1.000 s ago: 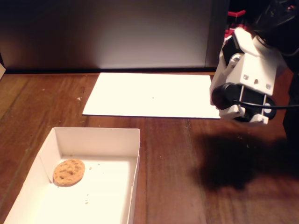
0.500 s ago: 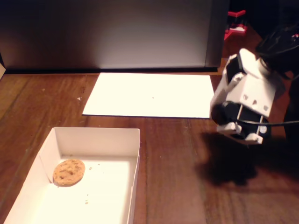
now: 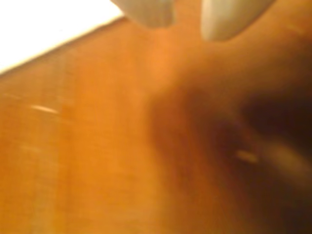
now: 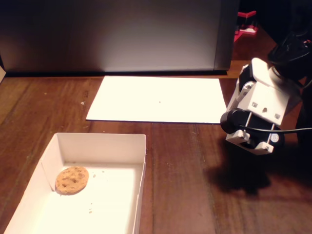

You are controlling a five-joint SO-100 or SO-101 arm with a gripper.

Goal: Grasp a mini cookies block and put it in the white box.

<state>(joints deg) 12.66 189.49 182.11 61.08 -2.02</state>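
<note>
Across the wrist view, almost everything is blurred wooden tabletop (image 3: 97, 161), with a bright corner of the white paper sheet (image 3: 44, 29) at the upper left. Two pale fingertips (image 3: 146, 12) poke in from the top edge with a narrow strip of wood showing between them, so the gripper (image 3: 187, 17) looks slightly parted and empty (nothing sits in that gap, though the blur hides fine detail). A dark shadow spreads over the right half. Neither the cookie nor the box appears here.

Over in the fixed view, the mini cookies block (image 4: 71, 179) lies flat on the floor of the white box (image 4: 141, 165), near its left wall, with a few loose crumbs scattered beside it. The arm's white wrist housing (image 4: 258, 109) hangs above bare table at the right, just beside the paper sheet's (image 4: 156, 100) right edge and well apart from the box. Its fingers are visible at the bottom of the housing from this angle.

Judging by this, the placing step looks done: the cookie is in the box and the pincer carries nothing. No other cookie shows on the table, so the next move probably calls only for the arm to settle clear of the box.
</note>
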